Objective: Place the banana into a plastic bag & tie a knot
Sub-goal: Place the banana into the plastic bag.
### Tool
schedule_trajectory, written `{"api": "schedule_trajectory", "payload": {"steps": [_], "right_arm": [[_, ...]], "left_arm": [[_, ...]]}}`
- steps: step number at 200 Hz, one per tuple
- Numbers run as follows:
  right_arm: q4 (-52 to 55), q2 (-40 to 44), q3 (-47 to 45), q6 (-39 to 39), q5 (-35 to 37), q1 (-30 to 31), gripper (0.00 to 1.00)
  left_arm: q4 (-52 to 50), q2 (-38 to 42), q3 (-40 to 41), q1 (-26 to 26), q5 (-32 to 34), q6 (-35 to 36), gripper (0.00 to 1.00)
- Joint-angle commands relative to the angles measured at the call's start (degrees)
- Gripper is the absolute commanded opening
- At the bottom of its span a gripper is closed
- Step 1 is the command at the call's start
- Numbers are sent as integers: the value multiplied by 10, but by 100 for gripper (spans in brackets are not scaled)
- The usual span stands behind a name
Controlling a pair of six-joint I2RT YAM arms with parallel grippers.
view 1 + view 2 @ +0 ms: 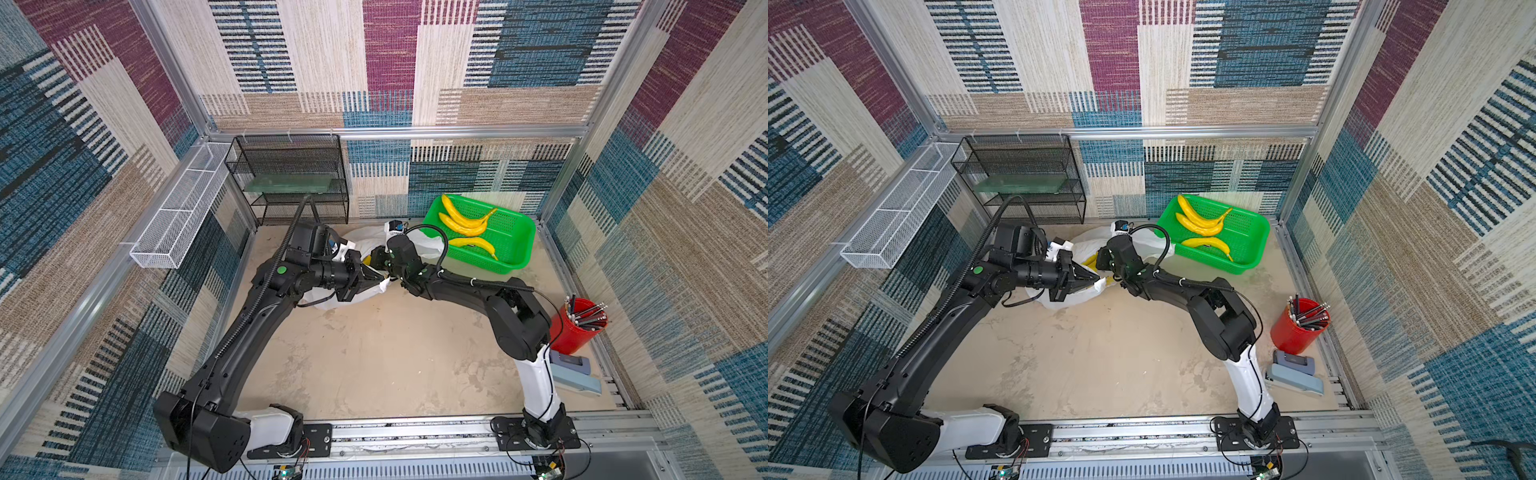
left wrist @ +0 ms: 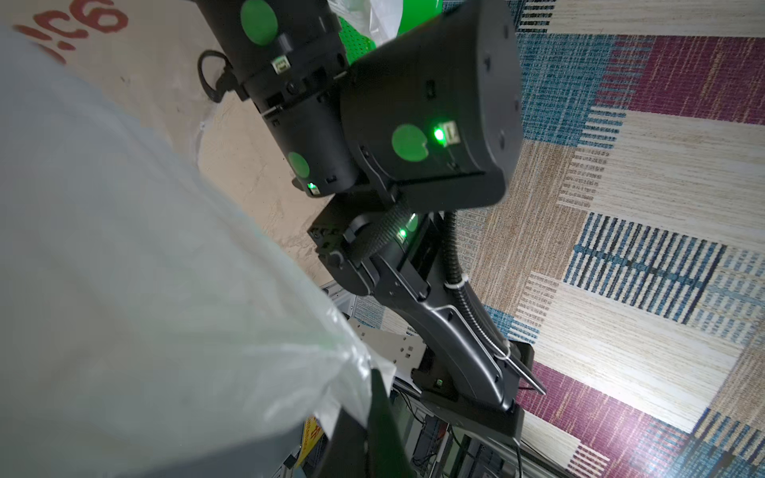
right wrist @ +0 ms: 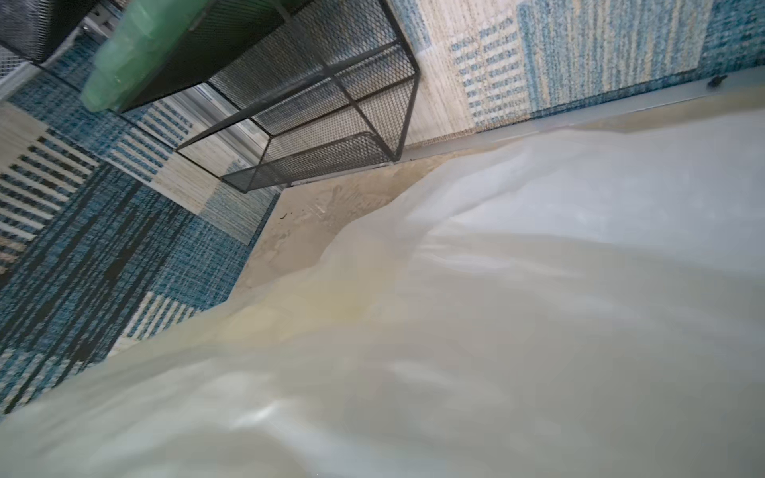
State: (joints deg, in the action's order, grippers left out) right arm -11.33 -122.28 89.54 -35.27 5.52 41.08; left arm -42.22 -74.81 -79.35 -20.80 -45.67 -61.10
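- Carpet-patterned walls (image 1: 390, 50) box in a stained beige tabletop (image 1: 395, 353).
- The plastic bag (image 1: 365, 240) lies crumpled at the back, between mesh rack (image 1: 286, 153) and green basket (image 1: 525, 245).
- Left gripper (image 1: 376, 277) pinches its edge; whether the right gripper (image 1: 377, 257) is clenched cannot be told.
- Open tabletop runs to the front rail (image 1: 415, 432).

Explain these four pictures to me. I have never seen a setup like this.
Two robot arms stand at a beige table inside a carpet-walled booth. Two pictures look down from overhead cameras set side by side; the other two come from a camera on each arm's wrist. On the table lie a white plastic bag, a green basket holding three bananas, a red cup of pens and a black mesh shelf. The left gripper is shut on the plastic bag's edge. The right gripper is at the bag too, but its jaws are not clear, so I cannot tell whether it grips.
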Motion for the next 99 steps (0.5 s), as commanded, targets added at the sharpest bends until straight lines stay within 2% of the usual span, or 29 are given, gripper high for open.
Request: {"api": "schedule_trajectory", "payload": {"steps": [1, 17, 28, 40, 59, 76, 99], "right_arm": [[-17, -21, 24, -23, 7, -13, 57], [48, -30, 59, -24, 44, -23, 84], [82, -26, 64, -21, 70, -33, 94], [118, -18, 62, -28, 85, -50, 97], [192, -2, 61, -47, 114, -74, 97], [257, 27, 50, -58, 185, -81, 97], [388, 77, 38, -119, 259, -90, 95]], "left_arm": [[7, 9, -5, 1, -13, -2, 0], [-10, 19, -16, 5, -9, 1, 0], [-25, 28, -22, 12, -6, 5, 0], [-43, 39, -28, 25, -7, 9, 0], [-64, 59, -29, 48, -17, 13, 0], [-94, 72, -34, 71, -31, 29, 0], [-155, 78, -50, 102, -41, 69, 0]]}}
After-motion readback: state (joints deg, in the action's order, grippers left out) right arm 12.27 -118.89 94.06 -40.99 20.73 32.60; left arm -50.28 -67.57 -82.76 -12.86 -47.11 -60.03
